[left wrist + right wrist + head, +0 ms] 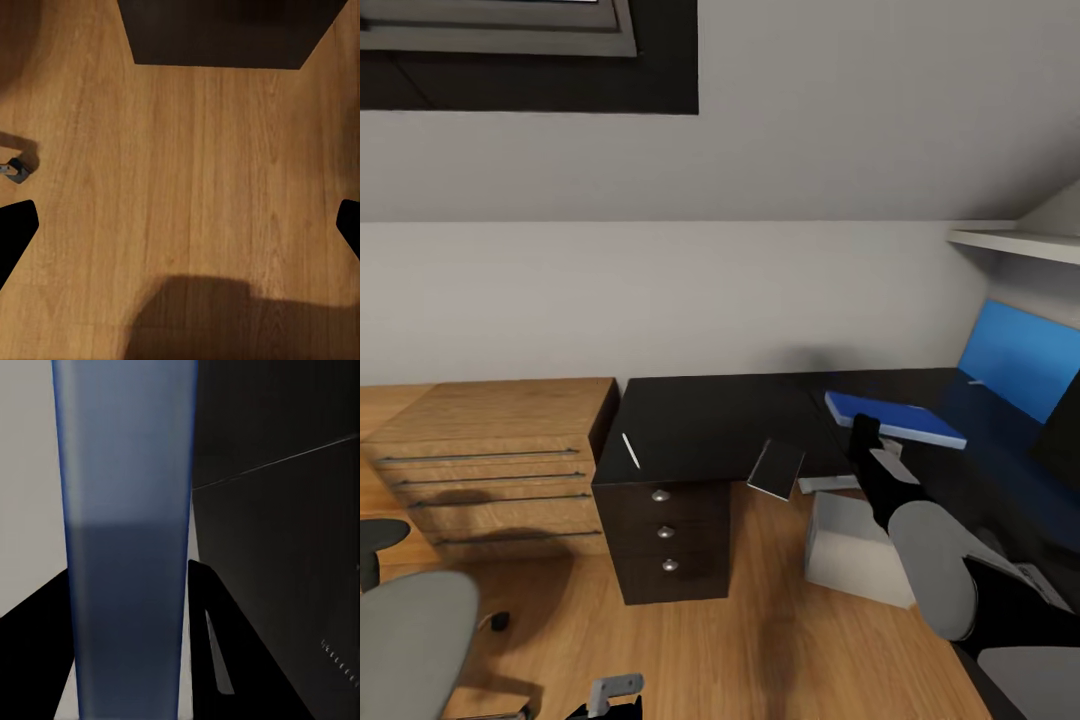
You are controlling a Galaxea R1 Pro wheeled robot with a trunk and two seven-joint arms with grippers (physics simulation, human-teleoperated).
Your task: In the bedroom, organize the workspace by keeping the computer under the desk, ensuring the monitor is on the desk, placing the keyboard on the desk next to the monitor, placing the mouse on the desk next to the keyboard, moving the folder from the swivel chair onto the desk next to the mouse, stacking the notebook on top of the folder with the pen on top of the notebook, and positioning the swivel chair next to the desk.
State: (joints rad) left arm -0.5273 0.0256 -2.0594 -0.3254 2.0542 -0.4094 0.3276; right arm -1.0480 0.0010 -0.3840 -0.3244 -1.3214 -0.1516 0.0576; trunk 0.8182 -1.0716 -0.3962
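The bright blue folder is up in the air over the black desk near its right part, and my right gripper is shut on its near edge. Seen from the right wrist, the folder runs up between the dark fingers. A thin white pen lies on the desk's left end. The grey notebook sits tilted at the front edge. Below it, the light grey computer stands on the floor. The monitor shows dark at the right edge. Part of the grey swivel chair is at lower left. My left gripper hangs open over bare floor.
A light wood cabinet with long handles stands left of the desk's black drawer unit. A blue back panel and a white shelf are at the right. A chair wheel sits on the wood floor.
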